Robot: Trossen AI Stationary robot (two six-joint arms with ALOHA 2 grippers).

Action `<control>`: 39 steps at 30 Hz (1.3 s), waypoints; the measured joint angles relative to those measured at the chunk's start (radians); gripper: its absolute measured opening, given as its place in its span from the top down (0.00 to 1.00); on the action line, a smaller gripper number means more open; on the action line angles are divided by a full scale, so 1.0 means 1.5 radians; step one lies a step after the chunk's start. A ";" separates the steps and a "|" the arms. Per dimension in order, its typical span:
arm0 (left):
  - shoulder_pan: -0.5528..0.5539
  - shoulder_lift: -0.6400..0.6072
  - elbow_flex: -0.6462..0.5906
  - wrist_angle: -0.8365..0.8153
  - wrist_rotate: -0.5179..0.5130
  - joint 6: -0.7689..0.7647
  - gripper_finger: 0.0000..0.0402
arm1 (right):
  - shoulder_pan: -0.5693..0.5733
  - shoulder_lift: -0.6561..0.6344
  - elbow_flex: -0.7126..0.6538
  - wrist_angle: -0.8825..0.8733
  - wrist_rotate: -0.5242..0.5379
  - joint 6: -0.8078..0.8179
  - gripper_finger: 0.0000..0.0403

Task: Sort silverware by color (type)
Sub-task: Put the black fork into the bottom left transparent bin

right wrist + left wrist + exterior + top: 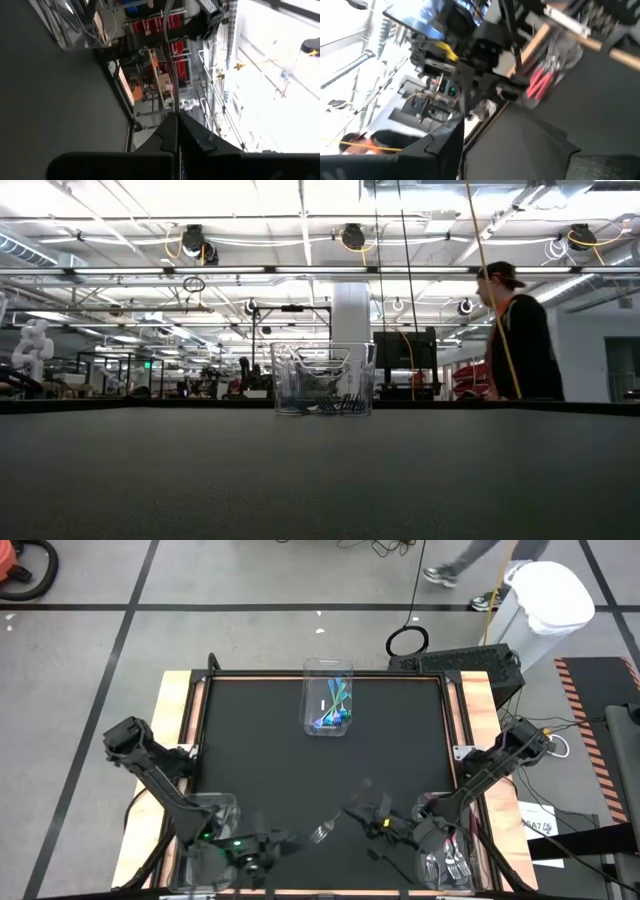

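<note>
A silver-headed fork [321, 833] is seen at lower centre of the high view, between the two pincers. The right pincer [352, 810] is pressed together on its handle [170, 75]; whether the left pincer [285, 839] is apart cannot be told. A steady carry to the matching bin is judged best.

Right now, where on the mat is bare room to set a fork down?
The black mat is bare from the clear bin at the far edge down to both grippers. The near edge is crowded: left gripper, a silver fork, right gripper.
</note>
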 joint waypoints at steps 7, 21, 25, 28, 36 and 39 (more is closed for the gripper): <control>-0.043 -0.061 0.000 0.012 -0.012 -0.018 0.49 | 0.016 -0.001 0.000 -0.005 -0.097 -0.036 1.00; -0.067 -0.127 -0.008 -0.026 -0.164 -0.048 0.49 | 0.006 -0.001 0.000 -0.083 -0.234 -0.054 1.00; -0.050 -0.127 -0.017 -0.071 -0.130 -0.118 0.49 | 0.005 -0.001 0.000 -0.086 -0.310 -0.061 1.00; -0.033 -0.127 -0.017 -0.071 -0.077 -0.172 0.49 | 0.005 -0.001 0.000 -0.089 -0.341 -0.077 1.00; 0.070 -0.137 -0.013 -0.044 0.154 -0.534 0.49 | 0.005 -0.001 0.000 -0.105 -0.352 -0.082 1.00; 0.112 -0.138 -0.013 -0.069 0.289 -0.603 0.49 | 0.005 -0.001 0.000 -0.110 -0.352 -0.081 1.00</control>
